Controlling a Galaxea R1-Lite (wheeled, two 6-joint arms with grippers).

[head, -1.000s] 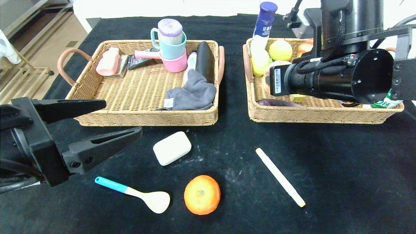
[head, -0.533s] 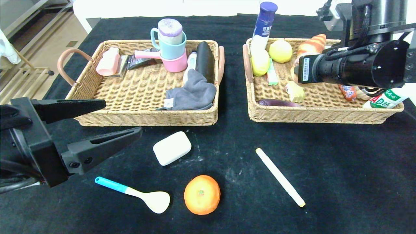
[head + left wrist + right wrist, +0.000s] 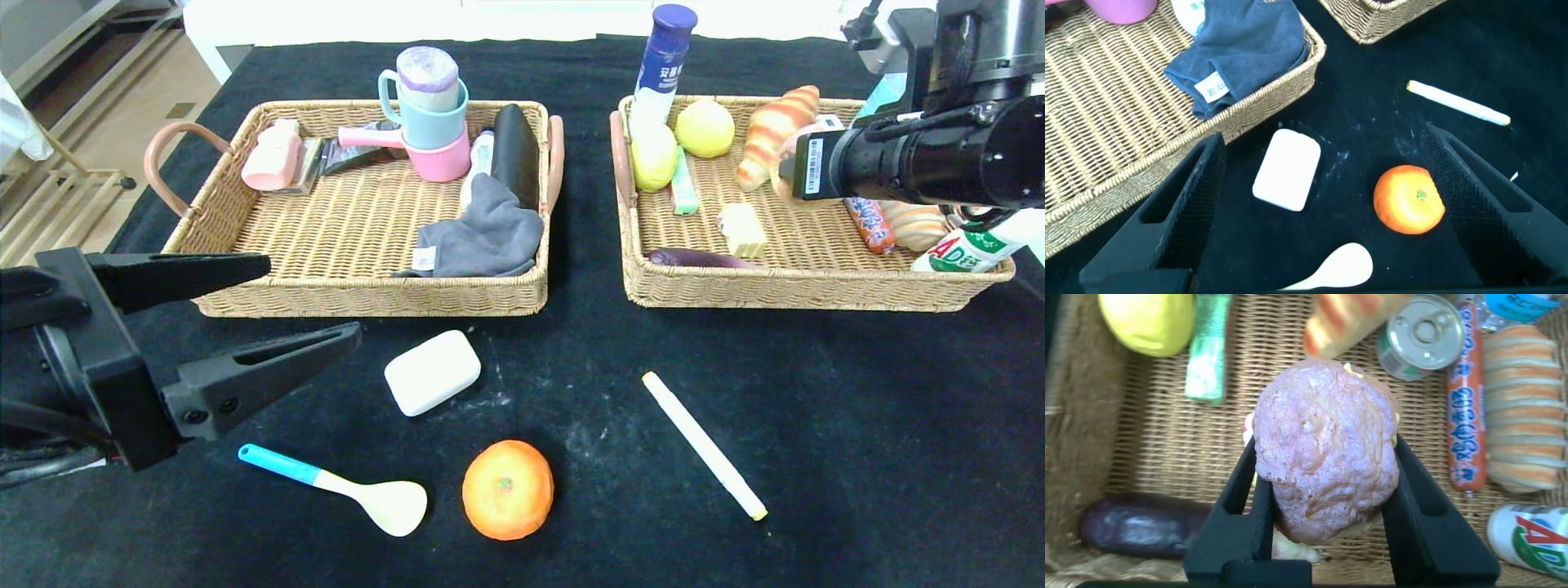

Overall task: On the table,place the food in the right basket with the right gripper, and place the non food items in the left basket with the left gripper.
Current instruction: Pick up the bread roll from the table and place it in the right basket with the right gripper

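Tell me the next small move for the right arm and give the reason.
Probably open the right end effector and let go of the bun. It is clamped on the bun directly above the right basket, among the food already lying there, so the carry looks finished. The orange on the table is the food left to fetch.

Bright, even overhead light; soft shadows under baskets (image 3: 367, 302); slight blur on croissant (image 3: 1351, 322) at 12 o'clock, wrist cam.

Orange mandarin (image 3: 507, 489), white soap (image 3: 432, 372), blue-handled cream spoon (image 3: 343, 488), tan woven baskets (image 3: 367, 298)
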